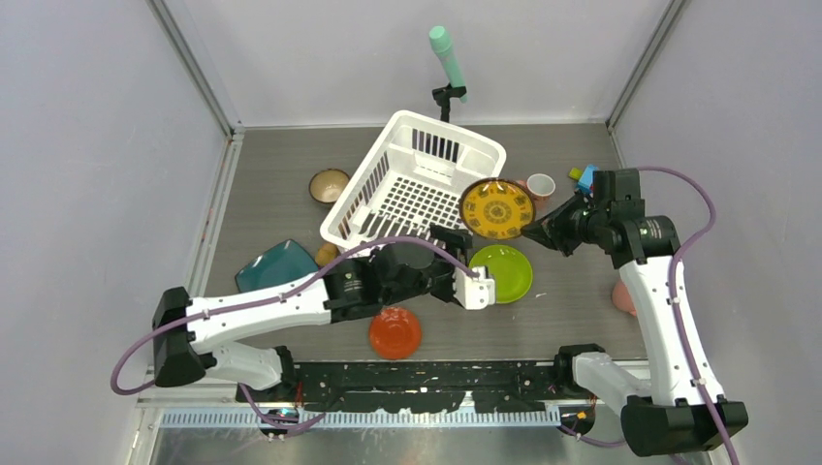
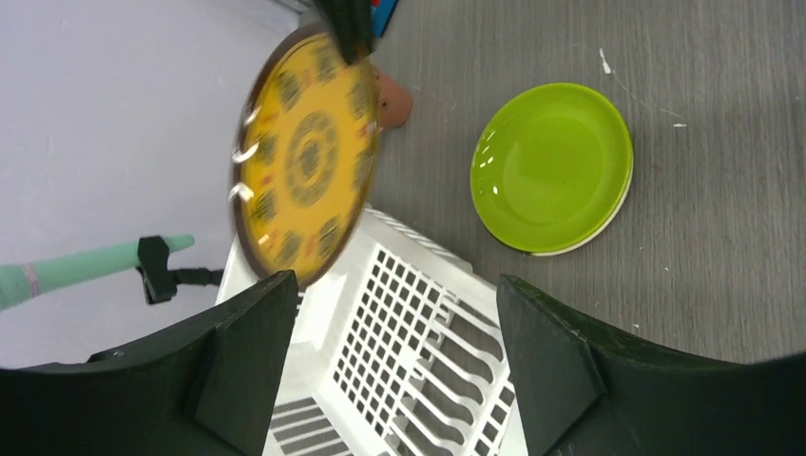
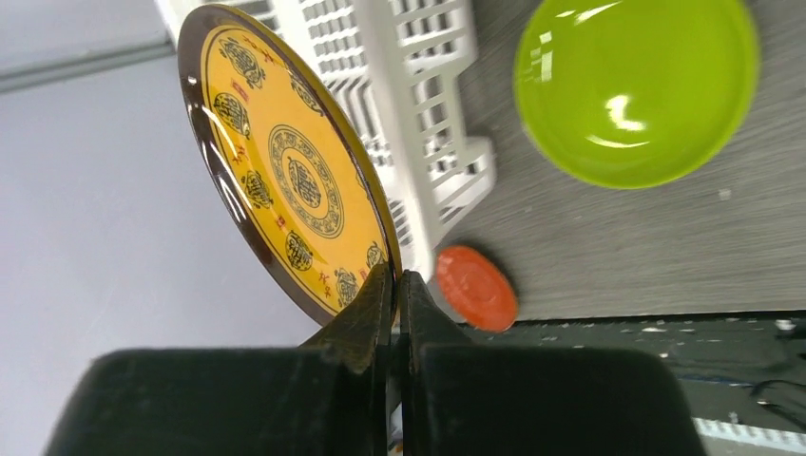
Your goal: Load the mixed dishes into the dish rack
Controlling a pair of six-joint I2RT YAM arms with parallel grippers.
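The right gripper's fingers (image 3: 373, 309) are pressed together on the rim of the yellow patterned plate (image 3: 285, 180), and this right gripper (image 3: 394, 275) holds the plate on its edge, tilted, with the patterned face turned upward beside the white dish rack (image 1: 417, 194). The plate hangs at the right side of the rack, just at its rim; whether it touches the rim, I cannot tell. The rack stands turned diagonally in the far middle part of the grey table (image 1: 572, 320). The left gripper (image 2: 392, 280) has its fingers wide apart and holds nothing; it is over the near right corner of the rack. Between the two grippers a lime-green plate (image 1: 501, 272) lies flat on the table, just beside the rack. A red-orange dish (image 1: 395, 332) lies near the middle of the near edge. A dark teal plate (image 1: 276, 264) lies toward the left edge, and a small brown bowl (image 1: 330, 185) stands just left of the rack. A pink mug (image 1: 541, 186) stands upright behind the held plate, toward the far right corner.
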